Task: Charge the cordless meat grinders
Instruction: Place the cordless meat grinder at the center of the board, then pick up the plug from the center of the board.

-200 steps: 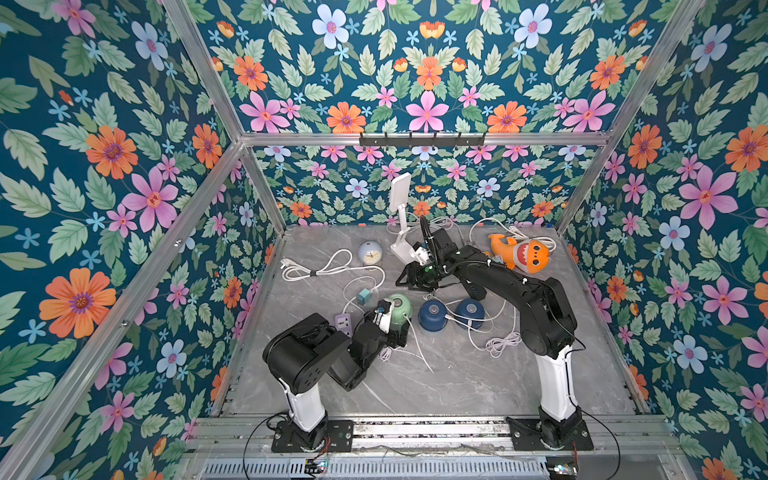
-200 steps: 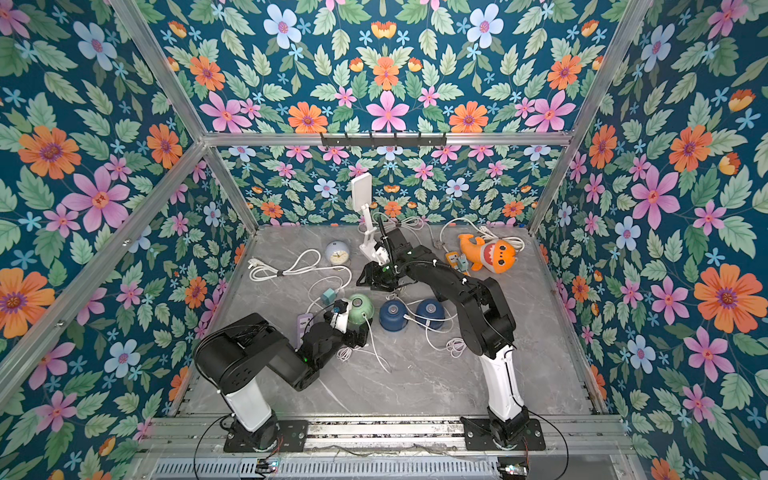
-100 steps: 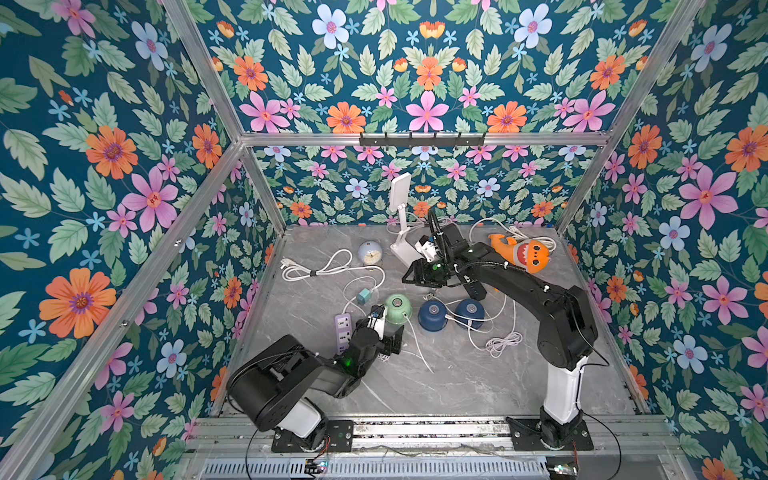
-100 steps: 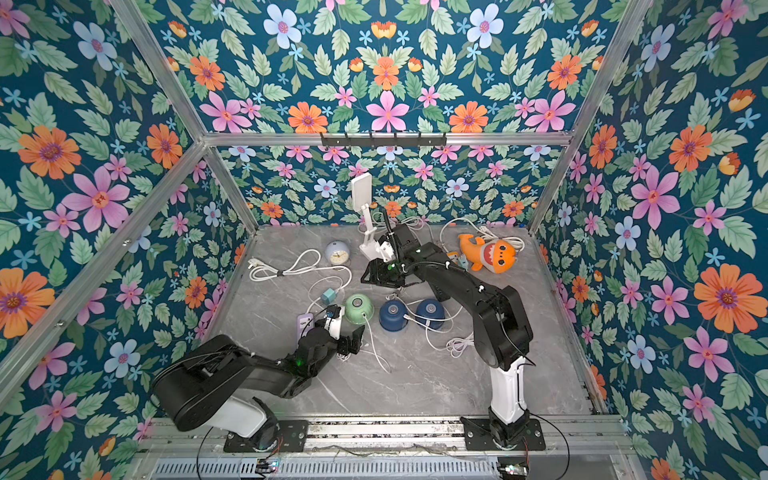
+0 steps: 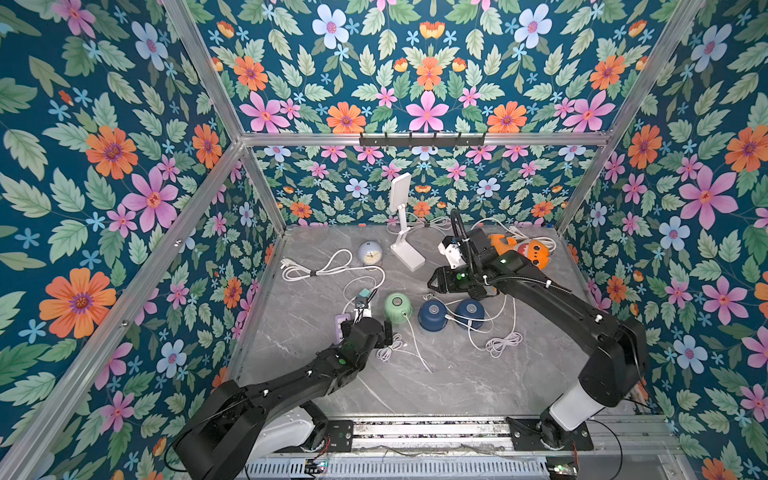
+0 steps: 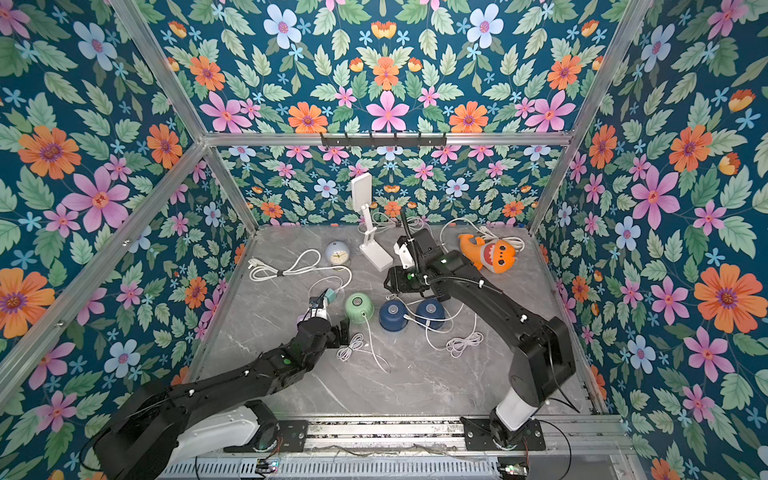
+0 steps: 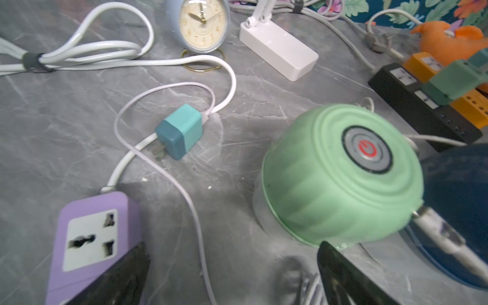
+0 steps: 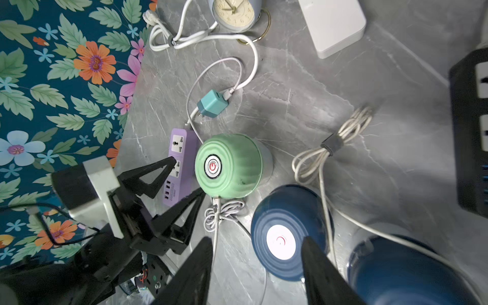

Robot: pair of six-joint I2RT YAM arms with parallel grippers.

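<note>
Ribbed, domed pale green grinder [image 5: 397, 306] stands mid-table with a white cord plugged in; navy grinder [image 5: 432, 314] and navy twin [image 5: 469, 311] sit at its 3 o'clock. Left gripper [image 5: 376, 328], arm stretched low, gapes empty at its 7 o'clock. Right gripper [image 5: 432, 284], elbow bent, jaws apart and empty, hovers at 1 o'clock. Only the wrist views reveal red power symbols

Red power sign on green grinder [image 7: 317, 190]

Lab test cell: aluminium frame [image 5: 291, 139], floral wall panels [image 5: 104, 166], grey marble-look tabletop [image 5: 436, 386].
</note>
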